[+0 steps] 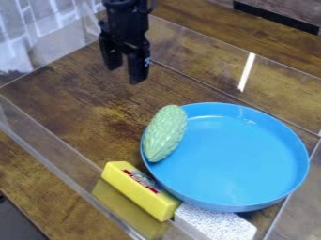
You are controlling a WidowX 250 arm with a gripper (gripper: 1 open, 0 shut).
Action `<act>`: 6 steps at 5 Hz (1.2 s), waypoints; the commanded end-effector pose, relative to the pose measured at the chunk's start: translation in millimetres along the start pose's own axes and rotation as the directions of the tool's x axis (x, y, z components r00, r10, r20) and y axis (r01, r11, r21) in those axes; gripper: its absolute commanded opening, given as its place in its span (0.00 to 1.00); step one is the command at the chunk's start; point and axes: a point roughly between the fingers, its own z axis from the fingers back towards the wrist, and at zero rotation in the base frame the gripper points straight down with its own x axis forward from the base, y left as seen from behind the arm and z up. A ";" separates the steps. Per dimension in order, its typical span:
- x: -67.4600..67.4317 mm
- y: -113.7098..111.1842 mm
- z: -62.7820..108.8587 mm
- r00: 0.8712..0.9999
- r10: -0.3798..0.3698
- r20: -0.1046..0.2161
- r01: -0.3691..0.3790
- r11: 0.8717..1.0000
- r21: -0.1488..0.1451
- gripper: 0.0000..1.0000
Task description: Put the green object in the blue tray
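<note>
Green object (164, 133) nearer camera than claw (124, 71), well apart; claw spread.

- Brown wooden tabletop (75, 112), with visible grain; it spreads to the left of the blue tray (238, 159) and beyond it, toward the top of the view.
- The blue tray, round and shallow with a raised rim, lies on the right side of the tabletop.
- Yellow block (139, 191), with a dark and red printed patch, at the lower left of the blue tray.
- White speckled block (215, 223), just below the blue tray, at its near edge.
</note>
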 end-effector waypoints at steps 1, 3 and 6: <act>10.5 -4.0 20.7 0.996 0.022 0.088 -0.026 0.999 0.042 1.00; 15.4 -1.3 9.3 0.991 0.093 0.097 -0.099 0.994 0.051 1.00; 14.1 -12.6 4.6 0.996 0.076 0.054 -0.078 0.996 0.030 1.00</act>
